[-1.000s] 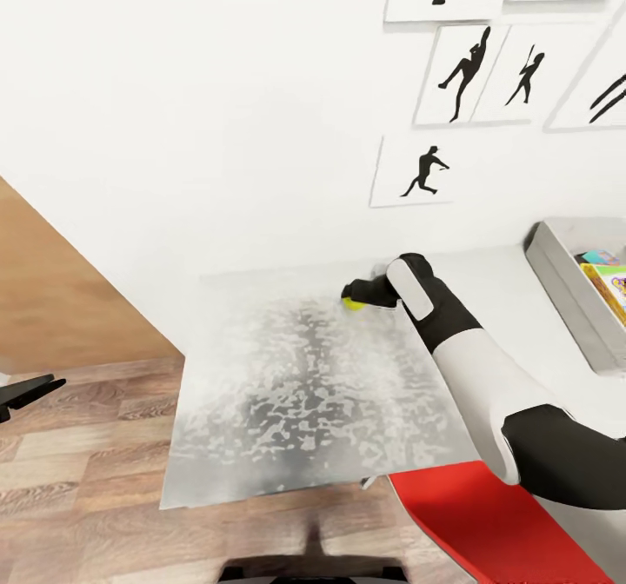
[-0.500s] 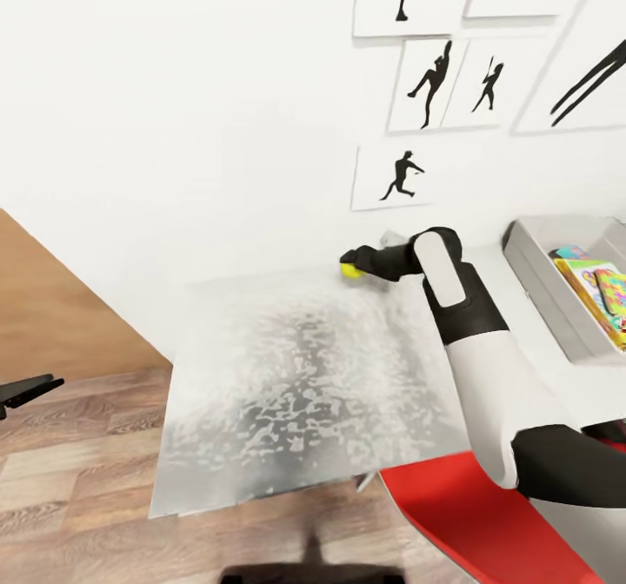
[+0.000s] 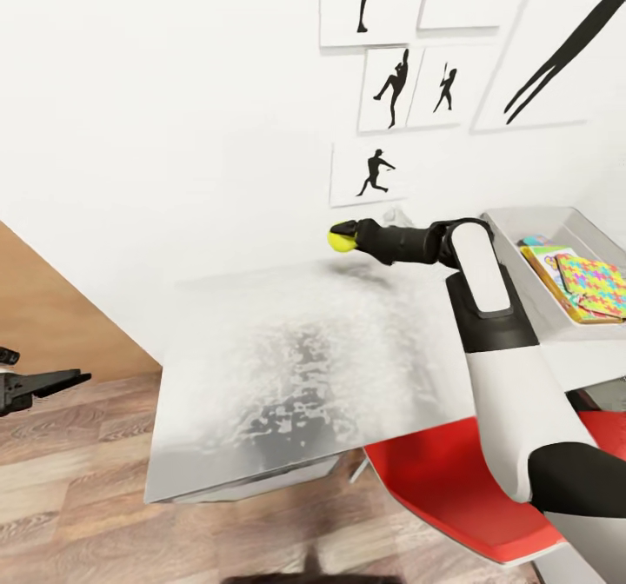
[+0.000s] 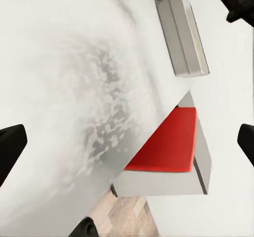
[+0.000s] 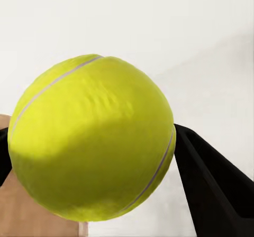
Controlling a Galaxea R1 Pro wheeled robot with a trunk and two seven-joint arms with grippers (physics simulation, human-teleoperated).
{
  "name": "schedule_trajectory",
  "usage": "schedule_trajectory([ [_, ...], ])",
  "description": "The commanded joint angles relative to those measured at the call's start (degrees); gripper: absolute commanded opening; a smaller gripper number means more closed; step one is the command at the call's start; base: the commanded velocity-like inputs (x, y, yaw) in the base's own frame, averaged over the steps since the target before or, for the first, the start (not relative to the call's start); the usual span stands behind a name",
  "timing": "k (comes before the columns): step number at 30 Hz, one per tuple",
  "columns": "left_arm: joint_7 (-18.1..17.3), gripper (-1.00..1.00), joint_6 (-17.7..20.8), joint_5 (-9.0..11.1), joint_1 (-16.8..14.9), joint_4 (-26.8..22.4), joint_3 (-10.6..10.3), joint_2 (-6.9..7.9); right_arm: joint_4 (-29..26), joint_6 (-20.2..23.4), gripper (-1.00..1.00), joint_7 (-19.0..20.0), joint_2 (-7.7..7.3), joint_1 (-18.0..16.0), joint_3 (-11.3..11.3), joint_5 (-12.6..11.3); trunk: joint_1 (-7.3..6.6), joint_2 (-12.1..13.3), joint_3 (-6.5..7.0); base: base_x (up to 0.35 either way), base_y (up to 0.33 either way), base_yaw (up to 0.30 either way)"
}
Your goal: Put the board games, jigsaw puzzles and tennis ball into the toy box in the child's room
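The yellow-green tennis ball (image 3: 339,239) hangs above the far edge of the table's lower mottled grey section (image 3: 287,367), with my right gripper (image 3: 349,237) shut on it. Up close in the right wrist view, the ball (image 5: 92,142) sits against a black finger (image 5: 211,187). The grey toy box (image 3: 520,282) stands to the right on the pale desk top, holding a multicoloured jigsaw puzzle (image 3: 594,287) on a colourful game box (image 3: 543,264). My left gripper (image 3: 43,384) stays low at the left over the floor, open; its fingers (image 4: 10,152) stand far apart.
A red chair seat (image 3: 435,480) is tucked under the desk in front of me. The white wall with silhouette posters (image 3: 372,174) runs right behind the table. Wood floor (image 3: 69,480) and a brown panel (image 3: 52,323) lie to the left.
My right gripper has lifted the tennis ball off the table's surface and holds it higher near the wall. The head view has shifted, so the toy box shows more of its inside.
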Motion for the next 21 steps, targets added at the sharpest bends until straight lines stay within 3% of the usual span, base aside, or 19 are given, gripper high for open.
schedule_trajectory([
  [1, -0.24, 1.00, 0.86, -0.04, -0.09, -0.33, -0.08, 0.09, -0.76, 0.10, -1.00, -0.69, 0.01, 0.12, 0.01, -0.96, 0.04, -0.09, 0.00, -0.005, 0.000, -0.114],
  [5, -0.24, 1.00, 1.53, -0.01, -0.52, -1.32, -0.29, 0.42, -4.65, 0.10, -1.00, -0.69, 0.02, 1.31, 0.08, -3.85, 0.04, -0.09, 0.35, -0.002, 0.000, -0.115],
  [8, -0.24, 1.00, 1.53, -0.02, -0.76, -1.60, -0.26, 1.53, -7.14, 0.07, -1.00, -0.70, -0.01, 2.59, 0.07, -6.10, 0.04, -0.09, 0.61, -0.001, 0.000, -0.125],
  [14, -0.24, 1.00, 1.53, 0.06, -2.48, -3.00, -0.87, 1.93, -9.46, 0.10, -1.00, -0.69, -0.02, 4.01, 0.03, -7.21, 0.04, -0.09, 1.13, 0.000, 0.000, -0.137],
  [18, -0.24, 1.00, 1.53, 0.09, -6.18, -4.41, -6.54, 1.58, -12.65, 0.10, -1.00, -0.74, -0.35, 4.69, -0.10, -10.50, 0.04, -0.09, 1.48, 0.000, 0.000, -0.140],
  [21, -0.24, 1.00, 1.53, 0.15, -10.33, -4.61, -11.87, 1.11, -13.54, -0.08, -1.00, -0.77, -2.43, 4.85, -0.09, -13.84, 0.04, -0.09, 1.74, 0.000, 0.000, -0.141],
])
